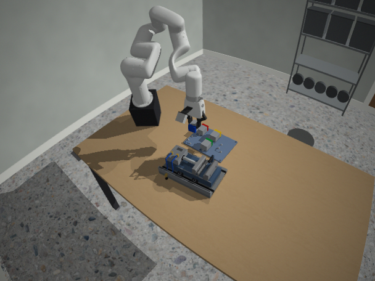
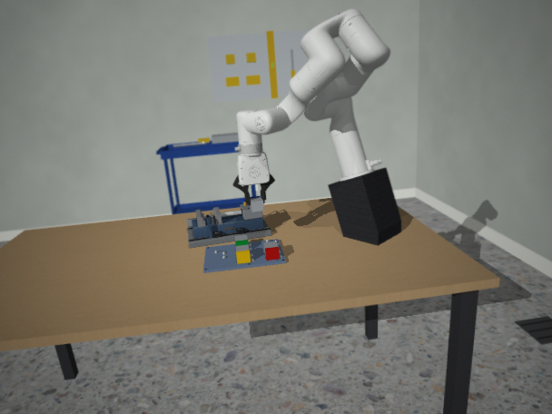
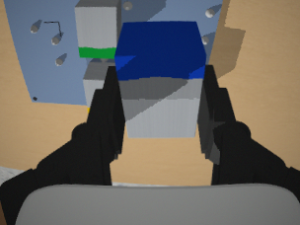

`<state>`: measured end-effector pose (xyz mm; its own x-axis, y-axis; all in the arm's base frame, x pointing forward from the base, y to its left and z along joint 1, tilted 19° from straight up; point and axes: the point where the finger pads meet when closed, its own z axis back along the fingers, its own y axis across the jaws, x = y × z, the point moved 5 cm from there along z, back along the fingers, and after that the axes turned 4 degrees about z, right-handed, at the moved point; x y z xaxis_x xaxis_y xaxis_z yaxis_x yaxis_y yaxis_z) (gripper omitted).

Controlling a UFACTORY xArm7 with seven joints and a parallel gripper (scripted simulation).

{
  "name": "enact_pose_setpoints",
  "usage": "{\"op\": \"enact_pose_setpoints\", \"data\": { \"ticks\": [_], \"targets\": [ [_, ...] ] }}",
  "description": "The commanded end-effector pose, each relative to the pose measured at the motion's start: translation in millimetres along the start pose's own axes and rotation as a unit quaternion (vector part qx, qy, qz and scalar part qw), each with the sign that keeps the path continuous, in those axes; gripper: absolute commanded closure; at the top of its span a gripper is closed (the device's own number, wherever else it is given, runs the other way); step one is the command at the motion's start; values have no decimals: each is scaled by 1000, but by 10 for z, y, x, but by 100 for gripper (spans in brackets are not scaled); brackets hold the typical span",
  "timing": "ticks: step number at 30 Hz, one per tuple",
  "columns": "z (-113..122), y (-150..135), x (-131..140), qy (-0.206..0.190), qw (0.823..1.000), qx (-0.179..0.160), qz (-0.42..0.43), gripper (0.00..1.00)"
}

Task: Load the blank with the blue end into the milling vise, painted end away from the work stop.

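Your pincer (image 3: 158,104) grips the blue-ended blank (image 3: 160,77) above the infeed plate (image 1: 226,148); carry it level to the milling vise (image 1: 192,167), blue end away from the work stop.

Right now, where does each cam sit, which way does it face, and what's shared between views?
Top: high above the table's vise side, looking down at the infeed plate; whole arm shows.
Exterior: low, opposite side, facing vise and wall; whole arm shows.
Wrist: behind the gripper, looking down; only fingers show.
All three share the held blue-ended blank and the plate.
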<state>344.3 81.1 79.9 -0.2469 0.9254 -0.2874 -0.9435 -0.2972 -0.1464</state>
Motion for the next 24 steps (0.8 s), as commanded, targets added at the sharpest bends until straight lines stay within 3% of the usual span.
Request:
{"op": "enact_pose_setpoints", "data": {
  "ticks": [1, 6, 16, 24],
  "targets": [
    [-5, -73, -63, -2, 1000, 0, 1, 100],
    [-5, -73, -63, -2, 1000, 0, 1, 100],
    [-20, -382, -453, -1, 1000, -1, 1, 100],
    [-21, -411, -491, -1, 1000, -1, 1, 100]
  ]
}}
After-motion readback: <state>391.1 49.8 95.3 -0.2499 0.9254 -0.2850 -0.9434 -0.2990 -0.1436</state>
